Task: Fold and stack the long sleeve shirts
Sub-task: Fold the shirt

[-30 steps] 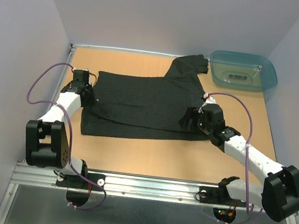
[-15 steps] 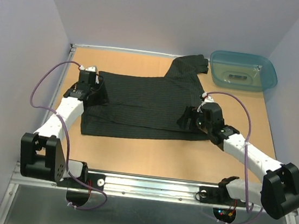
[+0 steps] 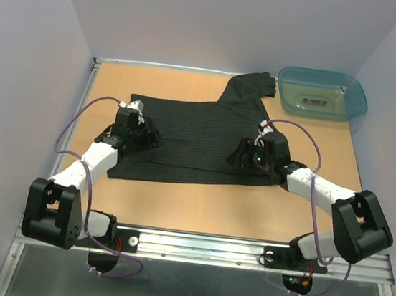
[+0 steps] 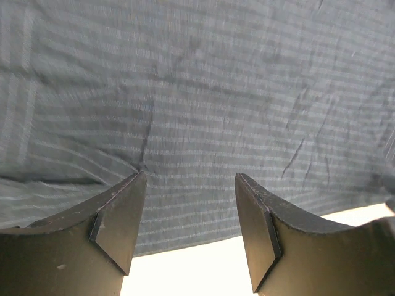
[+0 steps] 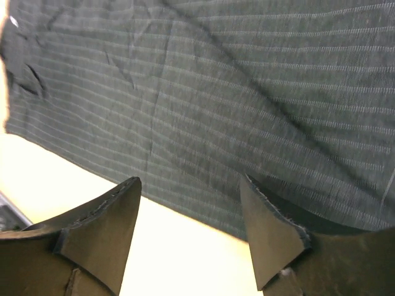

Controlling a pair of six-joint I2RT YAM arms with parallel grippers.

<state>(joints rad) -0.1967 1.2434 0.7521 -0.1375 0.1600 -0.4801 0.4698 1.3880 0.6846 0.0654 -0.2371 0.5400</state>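
— How is the shirt (image 3: 192, 136) to be described?

— A black cloth with thin pale pinstripes is seen, laid flat in a rough rectangle at the middle of the bench (image 3: 176, 207). One sleeve is stretched toward the far right corner, where its end lies just beside a teal tub (image 3: 322, 93). Light creases are shown in both wrist views.

— And the surroundings?

— The bench is topped in tan wood and closed in by plain pale walls (image 3: 199, 18). A metal rail (image 3: 207, 247) is fixed along the near edge.

— What is shown of the claws?

— The left claw (image 4: 190, 179) is held wide over the shirt's left part, with nothing between its fingers. The right claw (image 5: 190, 180) is likewise spread wide above the shirt's near right edge, and nothing is gripped there either.

— What has been changed since a second ago?

— The left claw, then at the shirt's left edge, has been brought inward over the cloth. The right claw has been shifted slightly leftward. The shirt's outline appears much the same.
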